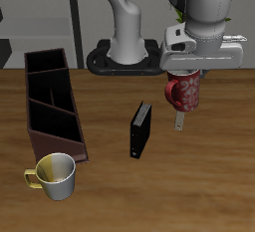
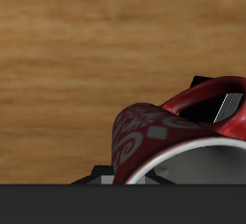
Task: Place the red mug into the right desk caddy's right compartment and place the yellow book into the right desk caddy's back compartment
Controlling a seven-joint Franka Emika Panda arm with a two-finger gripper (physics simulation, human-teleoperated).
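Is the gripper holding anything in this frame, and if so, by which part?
Yes. The gripper holds the red mug above the table, gripped at its rim; the wrist view shows one finger inside the rim.

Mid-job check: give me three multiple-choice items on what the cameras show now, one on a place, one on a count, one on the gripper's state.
1. Where is the red mug?
A. Inside the right desk caddy
B. Lifted above the table, in the gripper
C. Standing beside the yellow-and-white mug

2. How many mugs are in the exterior view?
A. One
B. Two
C. Three

3. What is the gripper doing?
A. Open over the black book
B. Shut on nothing
C. Shut on the red mug

Answers:
1 B: the red mug hangs under the gripper, clear of the table.
2 B: the red mug, plus the yellow-and-white mug close by the end of the right desk caddy nearer the table's front edge.
3 C: in the wrist view a finger presses on the mug's rim. The black book stands apart, untouched.
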